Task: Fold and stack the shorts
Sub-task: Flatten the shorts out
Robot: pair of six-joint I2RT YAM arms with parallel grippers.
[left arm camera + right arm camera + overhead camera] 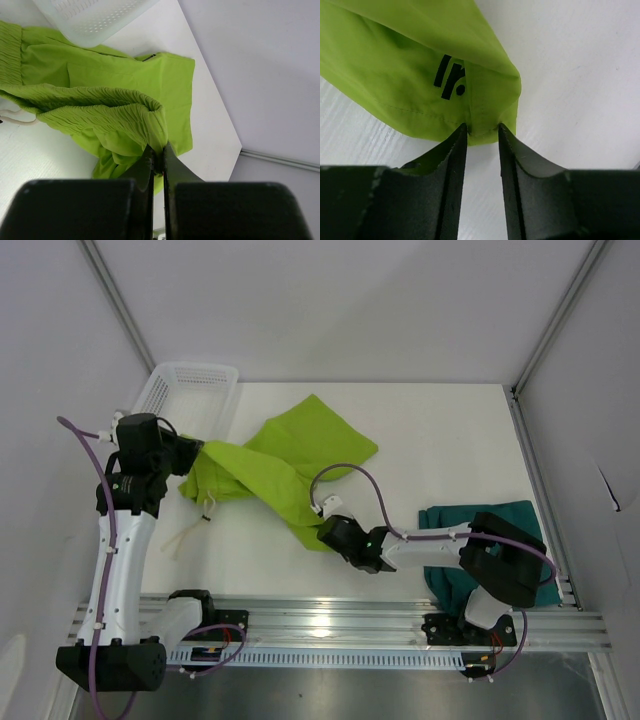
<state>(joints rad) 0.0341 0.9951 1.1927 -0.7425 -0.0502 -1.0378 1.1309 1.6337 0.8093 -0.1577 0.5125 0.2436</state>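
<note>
The lime shorts [290, 465] lie spread across the table's middle. In the left wrist view my left gripper [159, 150] is shut on the gathered waistband of the lime shorts [115, 80], lifting that end; from above the left gripper [200, 455] hangs near the basket. My right gripper [322, 530] is low at the near leg hem. In the right wrist view the right gripper [482, 129] has its fingertips either side of a hem corner of the lime shorts [395, 65], with a gap still between them. The teal shorts [442, 580] lie at the right, partly under the right arm.
A white mesh basket [190, 390] stands at the back left, just behind the left gripper, and shows as the basket [95, 17] in the left wrist view. A pale drawstring [195, 525] trails on the table. Metal rail [330, 625] runs along the near edge.
</note>
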